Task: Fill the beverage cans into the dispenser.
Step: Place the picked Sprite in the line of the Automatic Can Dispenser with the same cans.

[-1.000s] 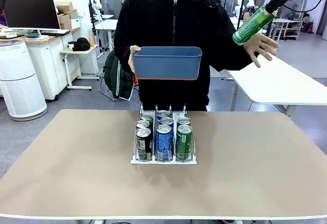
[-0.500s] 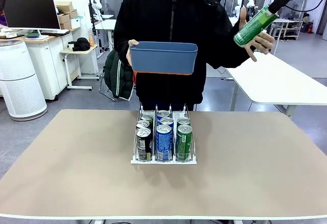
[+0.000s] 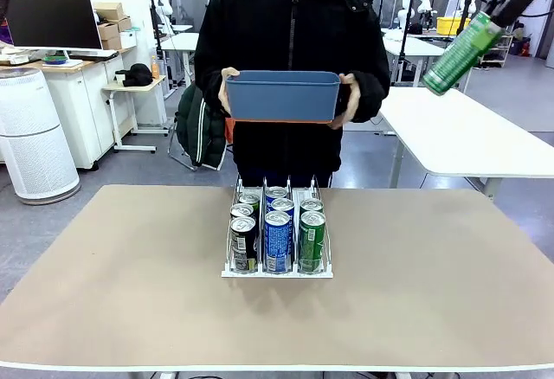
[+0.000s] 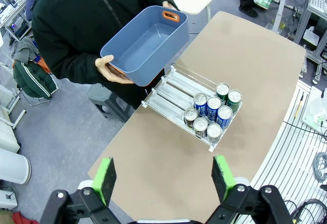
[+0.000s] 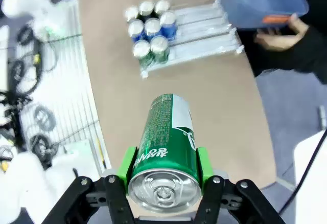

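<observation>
Front view first: the right gripper (image 3: 495,14) is way up high past the far right corner of the table (image 3: 433,310), clamped on a green can (image 3: 461,53) that hangs tilted, base down toward the person. My guess is it's held that high so it can travel over to the dispenser (image 3: 277,268) without clipping anything. The dispenser sits around the middle of the table, a bit toward the far edge, with eight cans bunched at its near end, probably because the lanes slope that way. The person holds a blue tub (image 3: 282,100) in both hands above the far edge, level and out of the way.

Left wrist view: the left gripper (image 4: 166,175) has its pads spread wide with nothing between them, looking down on the table from high up, so it reads as just parked. From here the tub looks empty, and the far parts of the dispenser lanes are bare, so there's room for more.

Right wrist view: green pads squeeze the can across its body near the silver top, which faces the camera. The dispenser lies well below and ahead.
</observation>
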Action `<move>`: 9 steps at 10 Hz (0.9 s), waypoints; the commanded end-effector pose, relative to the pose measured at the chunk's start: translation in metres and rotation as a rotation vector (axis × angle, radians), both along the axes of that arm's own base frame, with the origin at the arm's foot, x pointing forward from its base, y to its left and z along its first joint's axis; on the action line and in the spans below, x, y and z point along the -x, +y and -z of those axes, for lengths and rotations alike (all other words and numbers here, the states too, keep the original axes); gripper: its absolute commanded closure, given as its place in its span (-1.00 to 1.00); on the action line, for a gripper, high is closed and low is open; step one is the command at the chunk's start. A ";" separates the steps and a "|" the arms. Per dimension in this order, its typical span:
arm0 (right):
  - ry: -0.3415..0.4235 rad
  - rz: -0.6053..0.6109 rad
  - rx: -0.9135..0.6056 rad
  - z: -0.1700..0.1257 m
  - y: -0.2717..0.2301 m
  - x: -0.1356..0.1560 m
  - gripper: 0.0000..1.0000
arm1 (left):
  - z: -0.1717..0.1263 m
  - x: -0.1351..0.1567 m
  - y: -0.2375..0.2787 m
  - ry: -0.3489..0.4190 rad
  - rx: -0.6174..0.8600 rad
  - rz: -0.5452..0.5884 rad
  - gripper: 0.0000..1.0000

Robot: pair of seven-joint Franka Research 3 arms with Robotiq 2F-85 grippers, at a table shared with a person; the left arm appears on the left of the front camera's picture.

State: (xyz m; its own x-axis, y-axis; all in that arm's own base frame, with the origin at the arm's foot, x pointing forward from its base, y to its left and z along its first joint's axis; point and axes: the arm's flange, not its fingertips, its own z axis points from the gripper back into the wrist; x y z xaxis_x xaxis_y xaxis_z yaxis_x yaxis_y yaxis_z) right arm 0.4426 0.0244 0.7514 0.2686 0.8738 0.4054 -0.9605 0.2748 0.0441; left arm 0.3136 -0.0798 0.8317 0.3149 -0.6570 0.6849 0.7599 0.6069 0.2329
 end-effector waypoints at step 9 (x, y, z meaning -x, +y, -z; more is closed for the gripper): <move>0.076 -0.183 0.185 0.107 0.056 0.004 -0.15 | 0.001 -0.001 0.001 -0.004 0.002 -0.004 -1.00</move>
